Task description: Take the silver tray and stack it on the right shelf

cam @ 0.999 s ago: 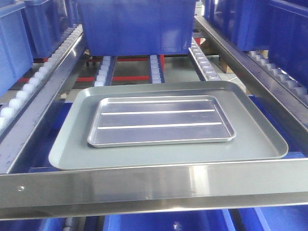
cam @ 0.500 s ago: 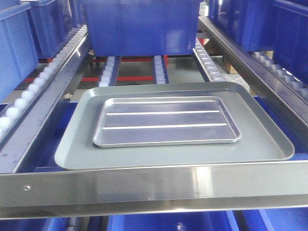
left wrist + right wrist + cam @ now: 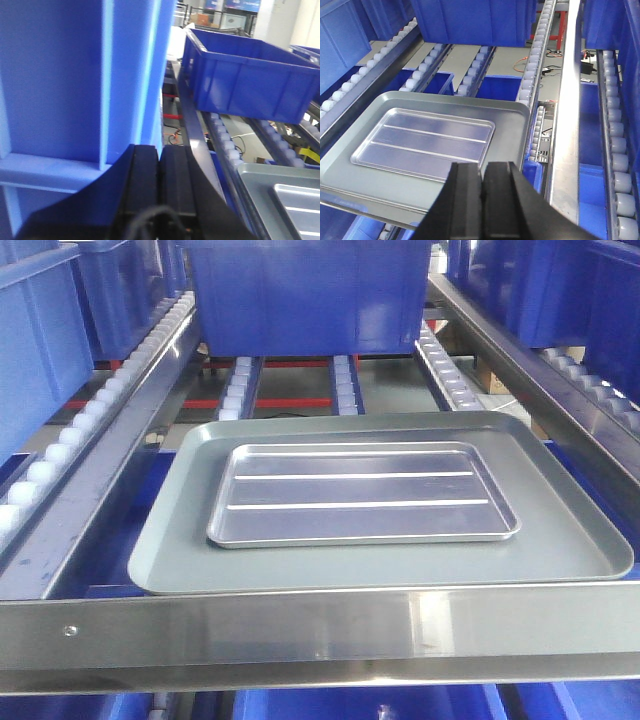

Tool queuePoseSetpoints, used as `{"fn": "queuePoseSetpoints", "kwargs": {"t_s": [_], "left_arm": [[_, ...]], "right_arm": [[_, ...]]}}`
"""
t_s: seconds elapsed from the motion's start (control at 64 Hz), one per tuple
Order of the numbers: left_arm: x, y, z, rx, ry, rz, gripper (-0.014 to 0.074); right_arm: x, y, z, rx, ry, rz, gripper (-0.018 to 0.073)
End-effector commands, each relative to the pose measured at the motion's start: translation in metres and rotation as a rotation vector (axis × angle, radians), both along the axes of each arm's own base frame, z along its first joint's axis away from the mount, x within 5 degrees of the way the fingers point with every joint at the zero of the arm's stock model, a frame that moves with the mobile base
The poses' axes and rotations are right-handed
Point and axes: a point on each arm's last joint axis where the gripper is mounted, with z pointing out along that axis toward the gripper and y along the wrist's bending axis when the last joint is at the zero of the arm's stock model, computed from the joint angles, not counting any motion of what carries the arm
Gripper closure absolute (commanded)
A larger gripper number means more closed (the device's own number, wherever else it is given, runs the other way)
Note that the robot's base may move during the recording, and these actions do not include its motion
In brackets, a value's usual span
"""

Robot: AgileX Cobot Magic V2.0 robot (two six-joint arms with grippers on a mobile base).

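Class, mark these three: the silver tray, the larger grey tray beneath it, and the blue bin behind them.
silver tray (image 3: 360, 495): front view, ridged floor.
grey tray (image 3: 165, 545): front view, bare floor left of the silver tray.
blue bin (image 3: 310, 295): front view, front wall.

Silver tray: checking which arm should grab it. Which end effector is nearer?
Right. The right end effector is still short of the silver tray's near edge; the left end effector is off beside it.

Silver tray (image 3: 300, 202) cut off, R edge.
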Motion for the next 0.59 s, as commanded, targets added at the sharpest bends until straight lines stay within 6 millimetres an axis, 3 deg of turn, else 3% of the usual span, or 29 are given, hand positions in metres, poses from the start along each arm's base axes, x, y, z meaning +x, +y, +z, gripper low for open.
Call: {"fn": "queuePoseSetpoints", "kwargs": {"t_s": [0.0, 0.578], "left_arm": [[-0.0021, 0.0005, 0.0029, -0.014, -0.090, 0.005, 0.0697], [-0.0021, 0.0006, 0.0029, -0.014, -0.090, 0.006, 0.0697]], "right_arm": [[0.0005, 0.0006, 0.0159, 0.014, -0.103, 0.007, 0.0503], [0.0005, 0.0006, 0.0159, 0.014, -0.103, 0.007, 0.0503]]}}
